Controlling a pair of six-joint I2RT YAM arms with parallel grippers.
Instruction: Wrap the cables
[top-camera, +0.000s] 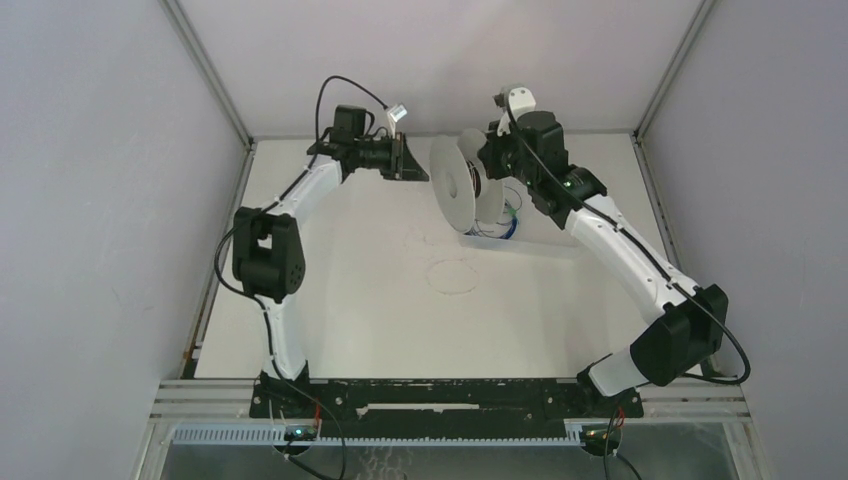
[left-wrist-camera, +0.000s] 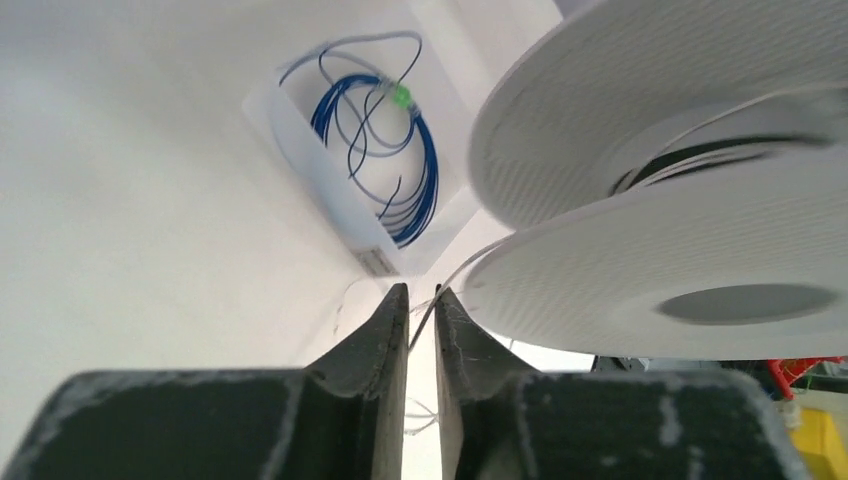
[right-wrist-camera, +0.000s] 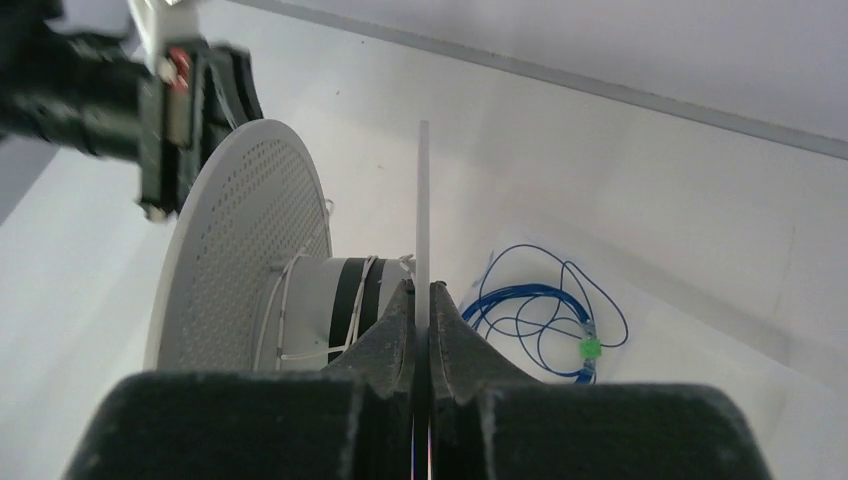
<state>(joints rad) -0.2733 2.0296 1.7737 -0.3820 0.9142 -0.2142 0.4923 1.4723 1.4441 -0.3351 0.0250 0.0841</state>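
Note:
A white spool (top-camera: 450, 190) is held on edge above the table's far middle. My right gripper (top-camera: 490, 162) is shut on the rim of one flange (right-wrist-camera: 422, 200), as the right wrist view shows at the jaws (right-wrist-camera: 421, 287). A few turns of the thin pale cable (right-wrist-camera: 290, 310) lie round the hub. My left gripper (top-camera: 412, 160) sits just left of the spool (left-wrist-camera: 680, 270). Its jaws (left-wrist-camera: 421, 292) stand a narrow gap apart, and the cable strand (left-wrist-camera: 425, 318) runs loosely through that gap. More of the cable lies in faint loops (top-camera: 452, 276) on the table.
A coil of blue wire (left-wrist-camera: 400, 170) with a green tag lies in a shallow white tray (left-wrist-camera: 320, 180) below and behind the spool, seen also in the top view as the blue coil (top-camera: 500, 228). Grey walls close in the table on three sides.

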